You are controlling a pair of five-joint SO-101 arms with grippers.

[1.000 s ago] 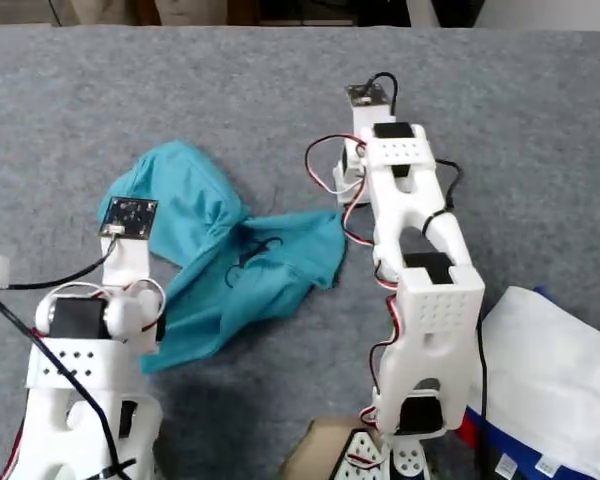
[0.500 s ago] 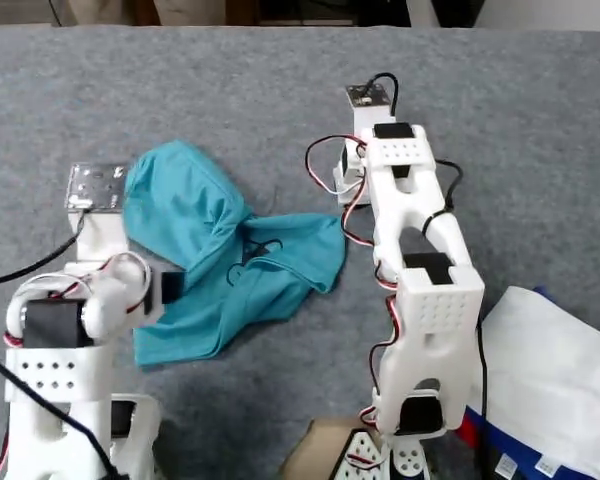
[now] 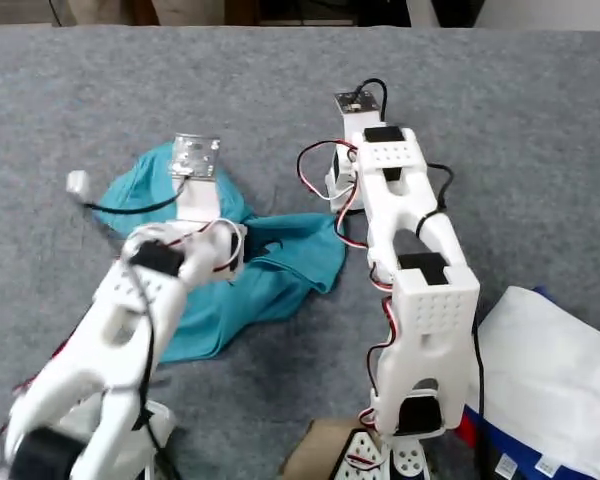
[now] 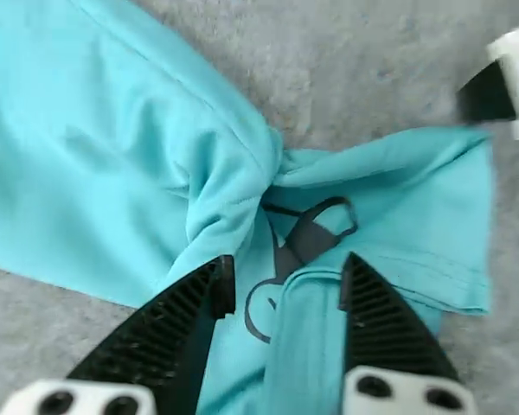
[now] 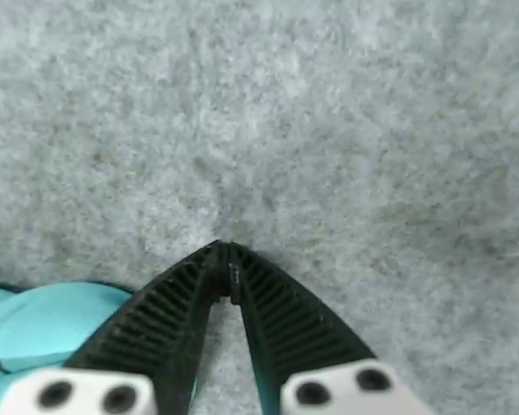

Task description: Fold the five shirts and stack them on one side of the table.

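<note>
Task thing: teal shirt, lying on the grey table, left of centre in the high view.
Shirt condition: unfolded. The cloth is bunched and twisted into a knot-like ridge near its middle, with one lobe spread toward the far side and another toward the near side. A dark print sits just beside the twist.
Left gripper: released, jaws spread and holding nothing. It hangs directly over the shirt, straddling the twist and the print. Contact with the cloth cannot be confirmed.
Right gripper: clenched, jaws pressed tip to tip with nothing between them. It sits over bare table just beside the shirt's edge, apart from the cloth.
Steps judged complete: none. No crease line, squared edge or flat panel is present on the shirt.
Stack status: no pile of folded shirts can be identified. A white bundle lies at the near right corner. Whether it is a garment cannot be told.
Steps judged outstanding: untwist and flatten this shirt, fold it, place it at one side of the table, then repeat for the other four.
Overall progress: judged at or near the start for this shirt, with the count of finished shirts undeterminable.
</note>
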